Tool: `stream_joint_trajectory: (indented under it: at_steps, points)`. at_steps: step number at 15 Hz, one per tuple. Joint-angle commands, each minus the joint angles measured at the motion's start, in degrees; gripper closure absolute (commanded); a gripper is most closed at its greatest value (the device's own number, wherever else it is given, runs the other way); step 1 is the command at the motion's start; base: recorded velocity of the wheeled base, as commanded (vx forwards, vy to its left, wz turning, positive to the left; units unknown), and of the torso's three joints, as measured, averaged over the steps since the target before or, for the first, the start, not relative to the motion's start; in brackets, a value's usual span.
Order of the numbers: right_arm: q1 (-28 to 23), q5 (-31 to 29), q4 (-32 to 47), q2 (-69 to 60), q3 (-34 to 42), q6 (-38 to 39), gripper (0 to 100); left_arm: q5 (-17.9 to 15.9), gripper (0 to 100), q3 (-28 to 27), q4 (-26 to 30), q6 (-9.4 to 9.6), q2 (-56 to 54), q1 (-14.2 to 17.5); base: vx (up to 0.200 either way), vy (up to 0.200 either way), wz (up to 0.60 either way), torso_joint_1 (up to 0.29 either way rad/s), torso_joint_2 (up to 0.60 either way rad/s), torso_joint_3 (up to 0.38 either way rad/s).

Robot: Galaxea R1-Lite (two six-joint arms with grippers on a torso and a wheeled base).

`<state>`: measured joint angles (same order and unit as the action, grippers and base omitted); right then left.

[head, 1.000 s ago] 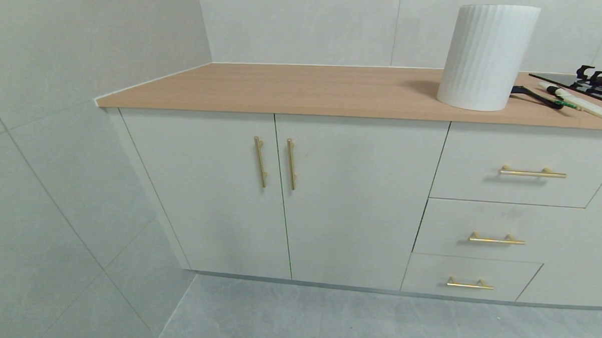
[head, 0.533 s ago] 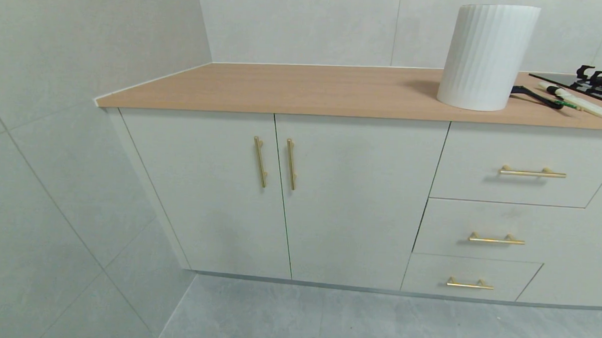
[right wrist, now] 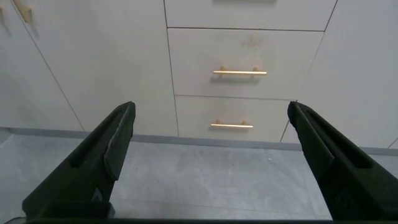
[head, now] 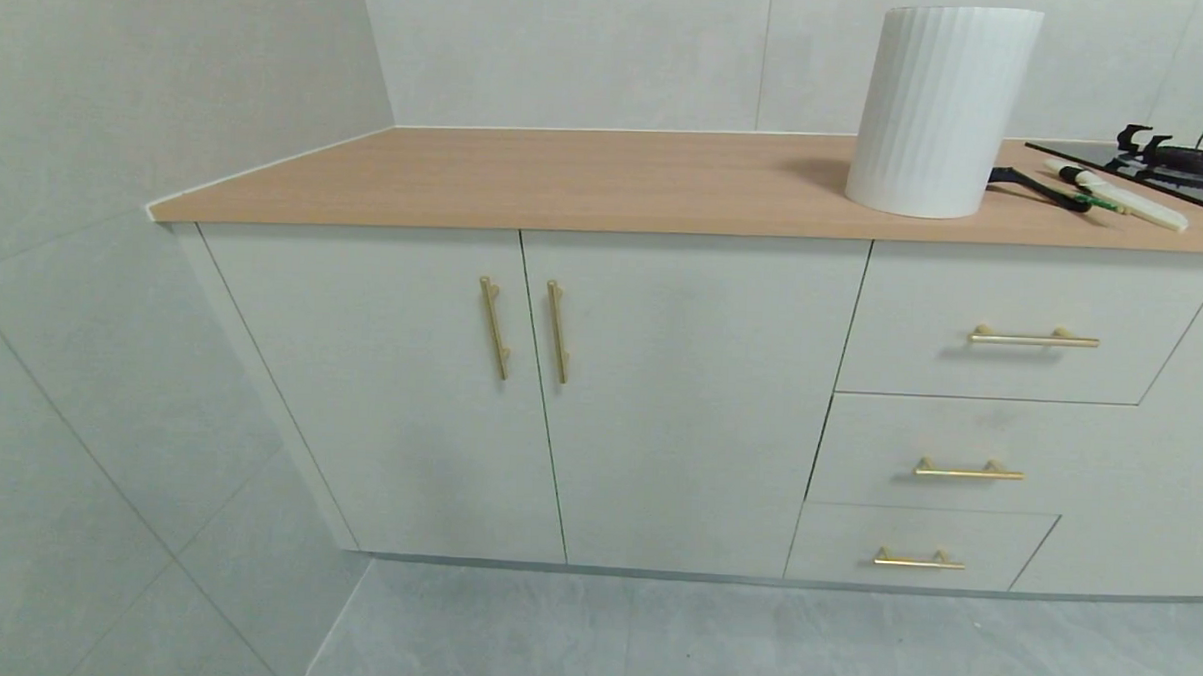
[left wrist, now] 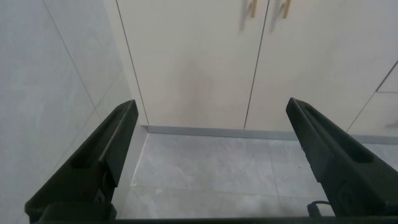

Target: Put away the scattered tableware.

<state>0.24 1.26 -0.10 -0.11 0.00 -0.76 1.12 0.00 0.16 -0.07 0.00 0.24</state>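
The whole head view is shifted toward the right, so the camera is moved, not the things. The tableware [head: 1117,191] lies untouched at the far right of the surface [head: 567,177], beside the holder [head: 940,110]. The left gripper [left wrist: 210,104] and the right gripper [right wrist: 210,106] are held wide and empty. An approach is judged to be under way.

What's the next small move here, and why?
Probably shift rightward along the counter: the utensils lie at its far right, beside the white ribbed container, while the open left gripper and right gripper hang low facing the cabinet fronts.
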Motion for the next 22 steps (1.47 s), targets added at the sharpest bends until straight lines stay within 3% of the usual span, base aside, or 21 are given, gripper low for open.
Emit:
stream_joint_trajectory:
  at_steps: [1,7,19,22]
  points:
    - [0.02,0.06,0.01,0.11,0.0,-0.04,0,0.02,0,0.0,0.02,-0.01,0.0,0.02,0.0,0.0,0.0,0.0,0.0,0.0]
    - [0.02,0.06,0.01,0.11,0.0,-0.04,0,0.02,0,0.0,0.02,0.16,0.0,0.02,0.0,0.0,0.0,0.0,0.0,0.0]
    - [0.02,0.06,0.01,0.11,0.0,-0.04,0,0.02,0,0.0,0.02,0.16,0.0,0.02,0.0,-0.2,0.0,0.003,0.0,0.003]
    - [0.02,0.06,0.01,0.11,0.0,-0.04,0,0.02,0,0.0,0.02,0.07,0.0,0.02,0.0,0.0,0.0,0.0,0.0,0.0]
